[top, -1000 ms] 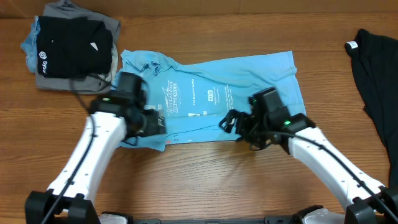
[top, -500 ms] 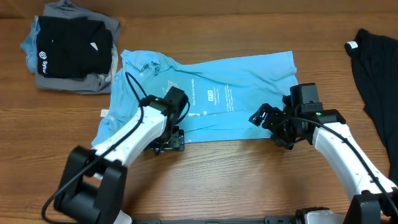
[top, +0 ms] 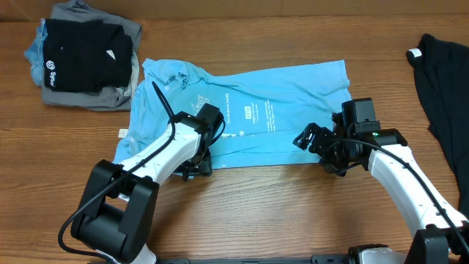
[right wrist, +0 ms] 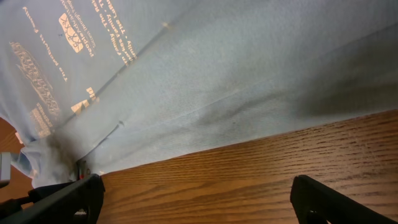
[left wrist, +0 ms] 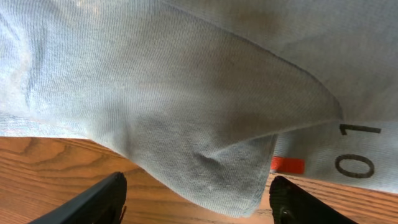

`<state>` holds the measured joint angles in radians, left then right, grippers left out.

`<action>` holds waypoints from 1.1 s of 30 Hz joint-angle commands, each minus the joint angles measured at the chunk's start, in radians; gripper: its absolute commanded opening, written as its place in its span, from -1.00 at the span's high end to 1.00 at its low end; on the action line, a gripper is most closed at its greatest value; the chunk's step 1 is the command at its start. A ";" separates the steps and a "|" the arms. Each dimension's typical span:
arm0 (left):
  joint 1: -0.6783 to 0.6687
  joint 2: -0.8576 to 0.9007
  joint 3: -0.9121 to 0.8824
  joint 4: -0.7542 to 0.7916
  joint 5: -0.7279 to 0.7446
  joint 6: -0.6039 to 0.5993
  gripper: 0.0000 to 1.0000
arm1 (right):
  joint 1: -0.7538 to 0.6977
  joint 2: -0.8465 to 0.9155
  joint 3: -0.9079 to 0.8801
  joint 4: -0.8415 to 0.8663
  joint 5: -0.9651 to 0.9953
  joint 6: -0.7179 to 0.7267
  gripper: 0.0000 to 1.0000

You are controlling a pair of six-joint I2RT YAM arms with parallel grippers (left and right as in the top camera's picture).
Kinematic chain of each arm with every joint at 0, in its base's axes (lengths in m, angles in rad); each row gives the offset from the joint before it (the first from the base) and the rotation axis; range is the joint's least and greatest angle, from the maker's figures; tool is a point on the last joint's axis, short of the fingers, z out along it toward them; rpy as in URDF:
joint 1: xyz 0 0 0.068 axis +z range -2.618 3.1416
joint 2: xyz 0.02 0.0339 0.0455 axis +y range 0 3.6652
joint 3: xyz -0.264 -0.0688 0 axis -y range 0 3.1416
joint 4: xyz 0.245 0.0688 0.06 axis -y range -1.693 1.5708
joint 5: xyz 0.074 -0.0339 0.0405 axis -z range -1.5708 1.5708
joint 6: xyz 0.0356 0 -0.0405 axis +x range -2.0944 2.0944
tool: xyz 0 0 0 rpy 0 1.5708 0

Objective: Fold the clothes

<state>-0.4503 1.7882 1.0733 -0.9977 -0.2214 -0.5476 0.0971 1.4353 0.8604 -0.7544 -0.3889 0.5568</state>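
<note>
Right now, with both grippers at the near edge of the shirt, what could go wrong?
1. The left gripper stands with open jaws astride a bunched corner of the shirt. Closing there may pinch several layers and pull the fold crooked.
2. The right gripper stands open over bare table, just off the edge, so it may close on nothing.

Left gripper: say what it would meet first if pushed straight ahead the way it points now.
The light blue T-shirt: its corner lies right ahead, between the left gripper's open fingers. Depth is unclear, but the cloth looks close, with the wooden table beneath.
</note>
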 commanded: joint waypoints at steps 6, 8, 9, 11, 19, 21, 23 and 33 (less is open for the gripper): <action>-0.001 0.023 0.008 0.019 -0.025 0.028 0.01 | -0.004 -0.002 0.014 -0.003 -0.004 -0.008 -1.00; -0.001 0.023 0.008 0.019 -0.025 0.028 0.06 | -0.004 -0.002 0.014 -0.004 -0.004 -0.008 -1.00; -0.001 0.023 0.008 0.018 -0.025 0.028 0.10 | -0.004 -0.002 0.014 -0.004 -0.004 -0.008 -1.00; -0.001 0.023 0.009 0.016 -0.026 0.031 0.25 | -0.004 -0.002 0.014 -0.003 -0.004 -0.008 -1.00; -0.001 0.023 0.063 -0.031 -0.076 0.031 0.92 | -0.004 -0.002 0.014 0.000 -0.004 -0.008 -1.00; -0.001 0.023 0.086 -0.033 -0.086 0.032 0.92 | -0.004 -0.002 0.014 0.000 -0.004 -0.008 -1.00; -0.001 0.023 0.105 -0.019 -0.089 0.044 0.92 | -0.004 -0.002 0.014 0.000 0.000 -0.008 -1.00; -0.001 0.023 0.115 0.200 -0.097 0.135 0.87 | -0.004 -0.002 0.014 -0.002 0.005 -0.008 -1.00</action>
<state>-0.4503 1.7985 1.1709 -0.8368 -0.2932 -0.4614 0.0971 1.4357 0.8604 -0.7593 -0.3878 0.5560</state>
